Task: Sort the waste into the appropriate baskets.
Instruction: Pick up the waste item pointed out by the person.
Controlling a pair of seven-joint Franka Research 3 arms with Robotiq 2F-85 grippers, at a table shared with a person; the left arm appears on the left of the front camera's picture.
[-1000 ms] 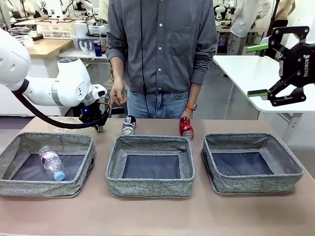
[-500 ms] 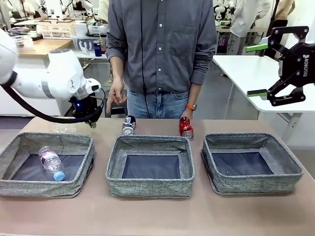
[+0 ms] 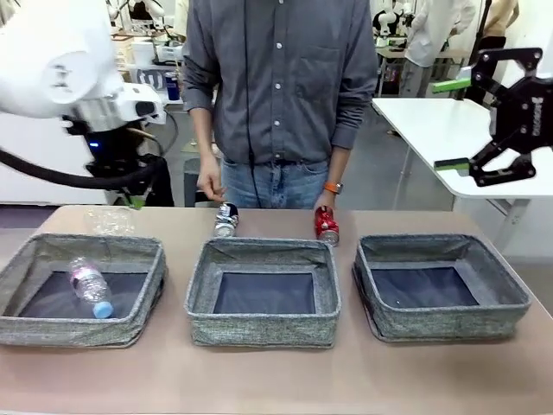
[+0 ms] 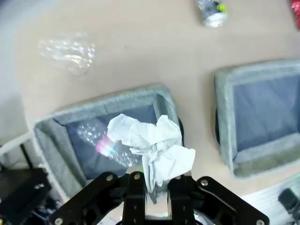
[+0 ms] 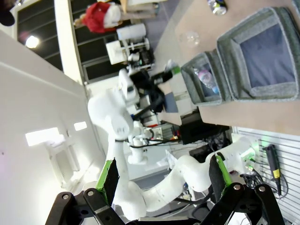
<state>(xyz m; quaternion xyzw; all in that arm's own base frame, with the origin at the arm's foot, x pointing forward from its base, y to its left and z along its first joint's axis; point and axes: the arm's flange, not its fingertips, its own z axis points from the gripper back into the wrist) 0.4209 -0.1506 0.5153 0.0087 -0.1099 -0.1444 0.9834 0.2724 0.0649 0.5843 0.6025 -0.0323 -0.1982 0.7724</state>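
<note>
The left gripper point(image 4: 152, 187) has its two fingers pressed together on the white wad point(image 4: 149, 143), pinching it by its bottom part so it can't drop while the arm holds it up high over the table's left end. Looking down past the wad, the left basket point(image 4: 49, 140) lies below. The bottle with the pink label point(image 3: 90, 290) lies in this basket, so I think it is the one for plastic. The wad probably goes in a different one, maybe the middle basket point(image 3: 263, 330) or the right basket point(image 3: 449, 324). The crushed clear bottle point(image 3: 108, 220) lies on the table point(image 3: 276, 380) by its far left corner, just behind the left basket. The black-and-white can point(image 3: 226, 219) and the red can point(image 3: 326, 225) lie along the far edge, near the person's hands point(image 3: 207, 184), and none of the three is sorted yet. The right gripper point(image 3: 451, 124) hangs high over the right end with its fingers spread wide and holding nothing, likely to keep out of the way.
</note>
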